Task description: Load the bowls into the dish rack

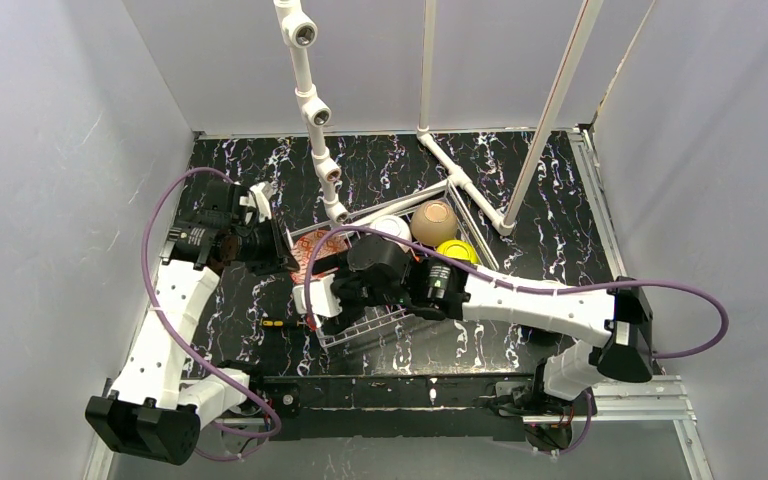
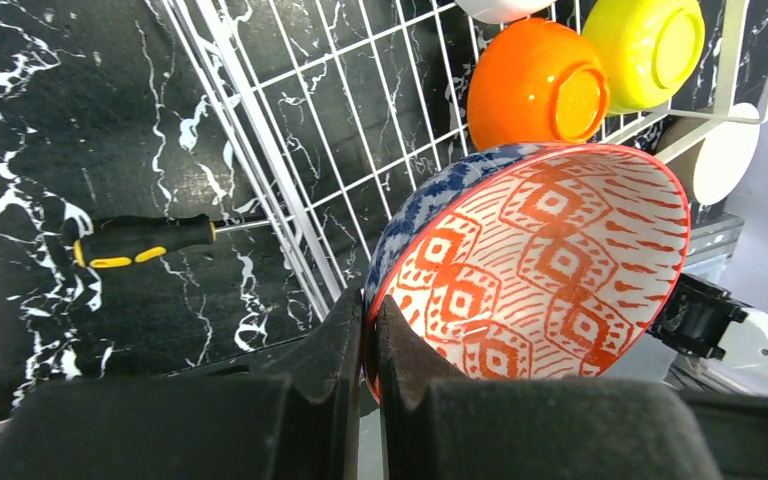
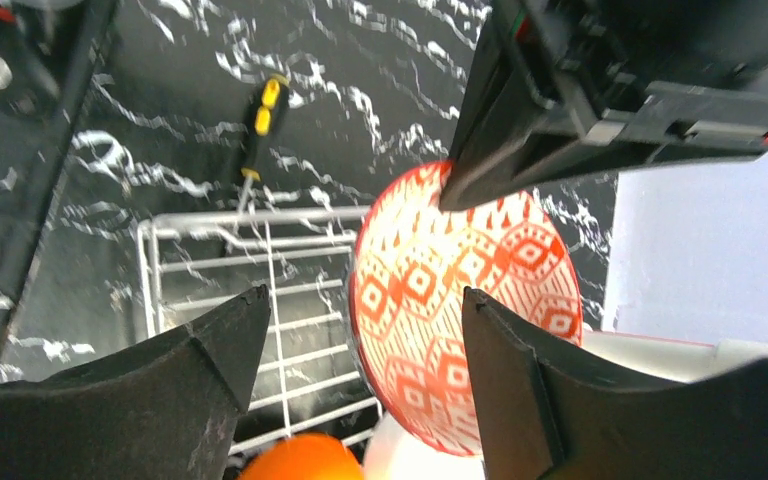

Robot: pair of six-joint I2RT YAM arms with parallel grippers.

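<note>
The patterned bowl (image 2: 550, 260) is pinched by its rim in the left jaws, which are closed hard on the wall, one pad inside and one outside. It is held on edge over the far-left corner of the dish rack (image 2: 265, 185), with its red-and-white inside turned toward the right arm. This steep tilt is judged to suit setting it down leaning like the others, not flat. The right jaws are spread wide and nothing is gripped in them. In the right wrist view the patterned bowl is framed between them, so a steadying or handover is thought possible, though no contact can be made out. Inside the rack, at its far end, an orange bowl (image 2: 530, 90) and a yellow-green bowl (image 2: 645, 45) are seen side by side, tipped so that their foot rings face the left wrist camera. A white bowl (image 1: 392, 228) and a tan bowl (image 1: 433, 222) are packed close behind them. A second tan bowl cannot be found, and may be hidden under the right arm. The near half of the rack is left bare wire, which is judged to be the room kept for the held bowl. A black-and-yellow screwdriver (image 2: 140, 240) is lying on the dark marbled desk (image 2: 60, 100), just outside the rack's rim.
</note>
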